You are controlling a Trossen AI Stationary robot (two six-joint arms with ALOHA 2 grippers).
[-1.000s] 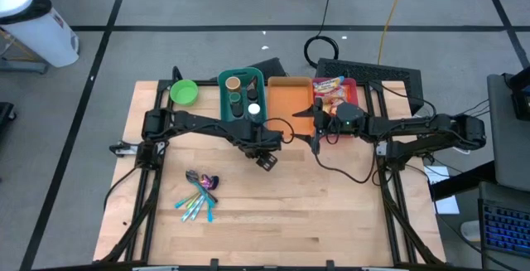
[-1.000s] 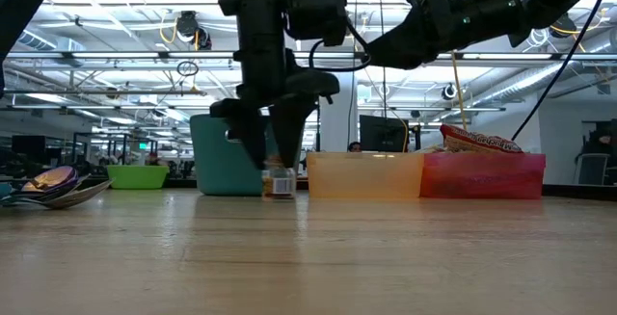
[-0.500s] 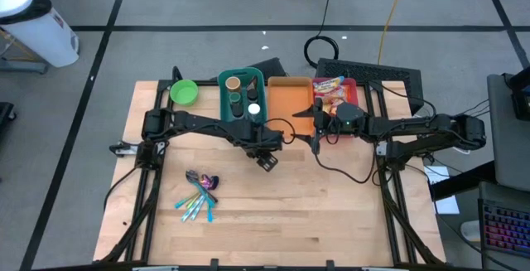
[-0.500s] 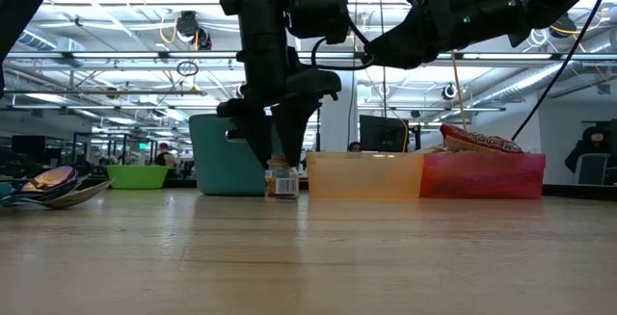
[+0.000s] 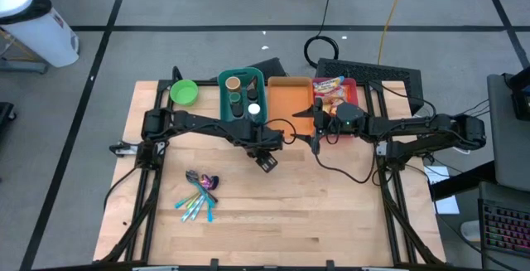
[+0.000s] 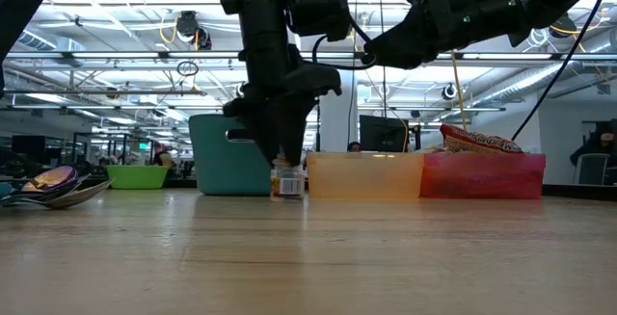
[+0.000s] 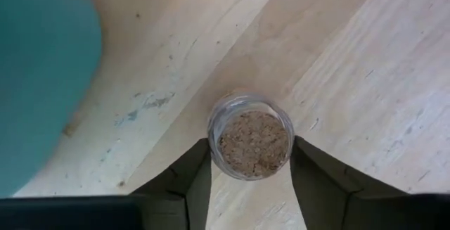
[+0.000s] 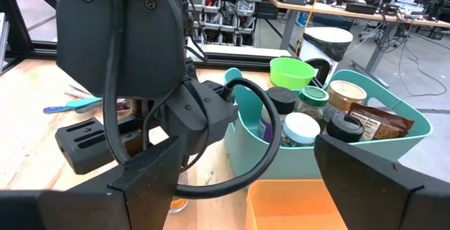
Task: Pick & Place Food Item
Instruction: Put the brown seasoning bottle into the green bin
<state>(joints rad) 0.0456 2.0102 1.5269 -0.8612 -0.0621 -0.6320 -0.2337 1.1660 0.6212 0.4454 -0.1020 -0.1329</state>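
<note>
Spice jar (image 7: 253,143), small glass one with brown crumbly stuff inside, no lid showing from above, standing upright on the wooden table (image 6: 308,257) just in front of the teal bin (image 6: 217,166) and right next to the near corner of the orange bin (image 6: 362,175). Not lifted yet, base flat on the wood. Clamped from both sides by the left gripper (image 7: 252,152), coming straight down from above, one dark finger against each side of the glass, so closed about as far as the jar's width allows. Looks like the grab step, with the lift next. For doing it well: get a firm squeeze before going up, since round glass between flat pads can twist or slide. Keep the pinch centred on the widest part, not off to one edge. Go straight up first, no sideways drag, with that teal wall so close behind and the orange one beside. Keep it level the whole way, otherwise crumbs everywhere from the open top. Farther out, right gripper (image 8: 235,188) parked in the air near the front of the orange bin, spread wide, holding nothing, looking across at the left arm. Best kept there, out of the way. No guess on which bin is the target.
</note>
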